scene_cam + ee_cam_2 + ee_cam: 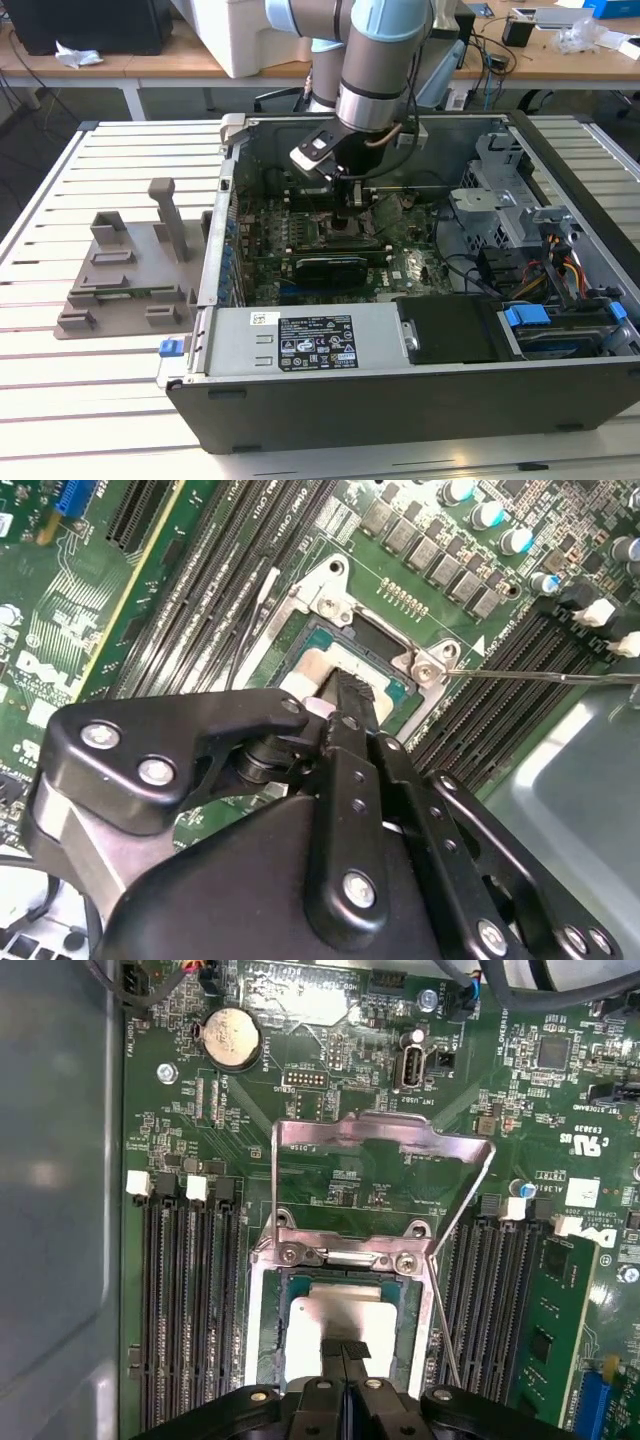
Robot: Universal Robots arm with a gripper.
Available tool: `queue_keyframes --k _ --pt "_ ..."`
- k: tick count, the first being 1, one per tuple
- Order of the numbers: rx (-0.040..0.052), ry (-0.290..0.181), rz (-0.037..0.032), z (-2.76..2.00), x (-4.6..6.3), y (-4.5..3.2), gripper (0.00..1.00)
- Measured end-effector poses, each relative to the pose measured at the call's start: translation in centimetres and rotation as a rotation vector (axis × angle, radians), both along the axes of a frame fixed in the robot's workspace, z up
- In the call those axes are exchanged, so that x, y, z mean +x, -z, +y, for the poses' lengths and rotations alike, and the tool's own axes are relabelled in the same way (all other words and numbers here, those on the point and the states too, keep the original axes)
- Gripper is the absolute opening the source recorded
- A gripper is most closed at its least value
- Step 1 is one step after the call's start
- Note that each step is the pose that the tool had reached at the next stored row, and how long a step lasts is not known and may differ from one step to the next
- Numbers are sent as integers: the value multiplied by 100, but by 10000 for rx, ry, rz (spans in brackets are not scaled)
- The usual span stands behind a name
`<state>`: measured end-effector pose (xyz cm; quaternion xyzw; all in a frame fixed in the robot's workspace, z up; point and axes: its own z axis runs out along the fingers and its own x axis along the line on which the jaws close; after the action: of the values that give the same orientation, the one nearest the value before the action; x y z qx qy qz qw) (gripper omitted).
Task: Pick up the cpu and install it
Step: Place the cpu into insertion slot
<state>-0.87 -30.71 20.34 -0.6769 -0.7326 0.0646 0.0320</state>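
The cpu [335, 1312], a flat silvery square, lies in the socket [268, 1330] on the motherboard inside the open computer case [300, 400]. The socket's metal load plate [380, 1135] stands swung open and its wire lever [447, 1320] is raised. My gripper [345, 1346] is straight over the cpu, its two black fingertips pressed together at the chip's top with nothing between them. In the second wrist view the same fingertips [345, 692] cover part of the cpu [308, 670]. In the exterior view the gripper [350, 218] reaches down into the case.
Memory slots [185, 1290] flank the socket on both sides. A black expansion card [330, 266] lies just in front of the socket. The power supply [310, 345] and drive bays [560, 325] fill the case's front. A grey plastic holder [130, 275] sits on the slatted table at the exterior view's left.
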Motion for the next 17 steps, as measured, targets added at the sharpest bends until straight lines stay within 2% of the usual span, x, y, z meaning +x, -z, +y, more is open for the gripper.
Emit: queue_keyframes --k 2,5,6,7,9,13,17 --pt "11 1 59 0 47 19 11" --pt "13 0 65 0 106 14 11" --pt "32 -2 59 5 117 -47 11" --pt "22 1 64 2 116 -152 11" --pt "23 2 63 2 116 -246 11" --pt "21 0 64 2 116 -499 11" --pt "21 0 64 2 116 -666 11"
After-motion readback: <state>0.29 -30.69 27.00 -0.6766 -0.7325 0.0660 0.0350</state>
